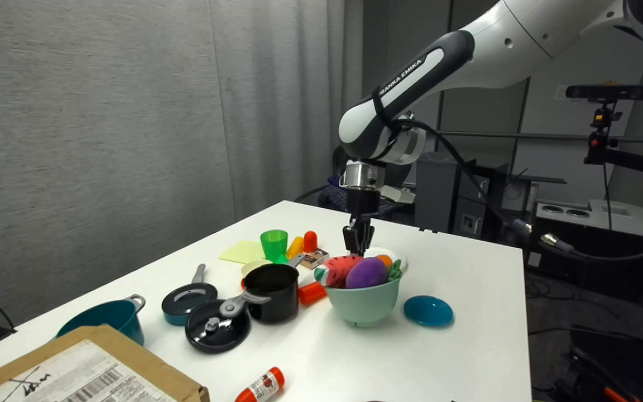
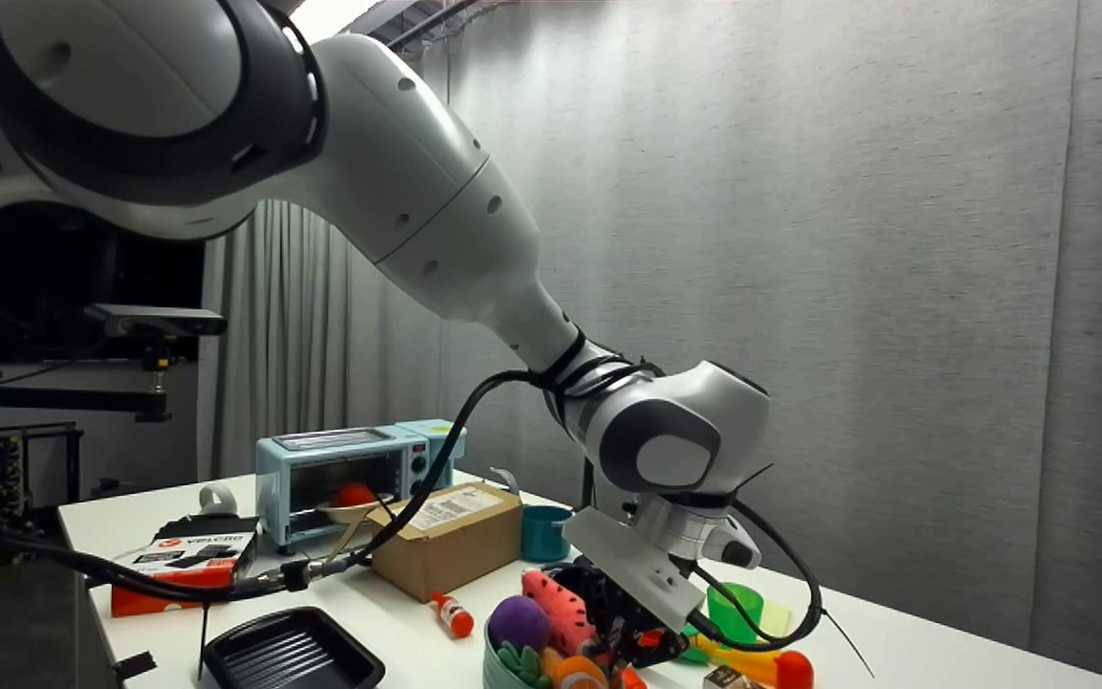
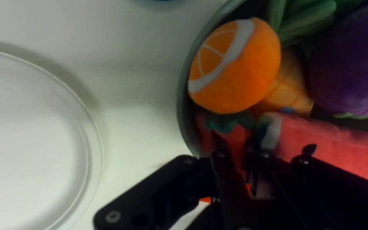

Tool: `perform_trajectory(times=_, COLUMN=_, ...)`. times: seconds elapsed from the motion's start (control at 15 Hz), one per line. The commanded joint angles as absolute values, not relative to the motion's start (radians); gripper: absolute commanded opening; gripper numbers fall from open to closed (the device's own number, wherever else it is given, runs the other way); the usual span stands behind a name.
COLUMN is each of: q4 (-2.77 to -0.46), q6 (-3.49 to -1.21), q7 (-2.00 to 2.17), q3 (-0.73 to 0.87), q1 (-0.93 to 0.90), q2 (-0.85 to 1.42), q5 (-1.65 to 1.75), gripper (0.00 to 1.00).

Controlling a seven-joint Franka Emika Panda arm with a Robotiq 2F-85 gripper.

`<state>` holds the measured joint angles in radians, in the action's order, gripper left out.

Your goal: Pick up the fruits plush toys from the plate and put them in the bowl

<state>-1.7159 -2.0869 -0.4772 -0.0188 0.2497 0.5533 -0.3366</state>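
Note:
The mint-green bowl (image 1: 363, 304) holds a purple toy (image 1: 366, 273), a watermelon toy (image 1: 339, 269) and an orange toy (image 3: 235, 67). In the wrist view, a green-leaved part and an orange-yellow toy (image 3: 291, 86) also show in the bowl. My gripper (image 3: 241, 156) is over the bowl's rim (image 3: 181, 95), on the plate's side. Its fingers are close together on a red strawberry toy (image 3: 233, 134), which bulges beside them, under the orange toy. Its lower end is hidden. The white plate (image 3: 27, 143) shows bare in the wrist view. The gripper is behind the bowl (image 1: 358, 240).
A red cylinder lies and a black pot (image 1: 271, 293) stands close beside the bowl. A blue disc (image 1: 428, 311) lies on the bowl's other side. A green cup (image 1: 274, 244) stands farther back. A cardboard box (image 2: 455, 536) and black tray (image 2: 293, 651) are on the table.

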Motion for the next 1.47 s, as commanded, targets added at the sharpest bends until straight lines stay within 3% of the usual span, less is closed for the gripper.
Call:
perform_trajectory(times=0.0, q4=-1.814, q6=-2.159, q7=-0.522, q3=-0.045, q1=0.257, q2=0.467, q5=-0.355, gripper=0.03)
perform_trajectory(times=1.0, q4=-1.857, q6=-2.013, q7=-0.543, q3=-0.025, q1=0.22, q2=0.357, q5=-0.194, gripper=0.03)
perform_trajectory(times=1.07, q4=-1.859, q6=-2.017, q7=-0.537, q3=-0.024, q1=0.215, q2=0.358, q5=-0.19, gripper=0.07)
perform_trajectory(times=1.13, q4=-1.858, q6=-2.016, q7=-0.537, q3=-0.024, q1=0.213, q2=0.359, q5=-0.187, gripper=0.37)
perform_trajectory(times=1.27, q4=-1.859, q6=-2.026, q7=-0.546, q3=-0.025, q1=0.211, q2=0.358, q5=-0.189, gripper=0.45)
perform_trajectory(times=1.4, q4=-1.855, q6=-2.029, q7=-0.536, q3=-0.024, q1=0.205, q2=0.363, q5=-0.187, gripper=0.61)
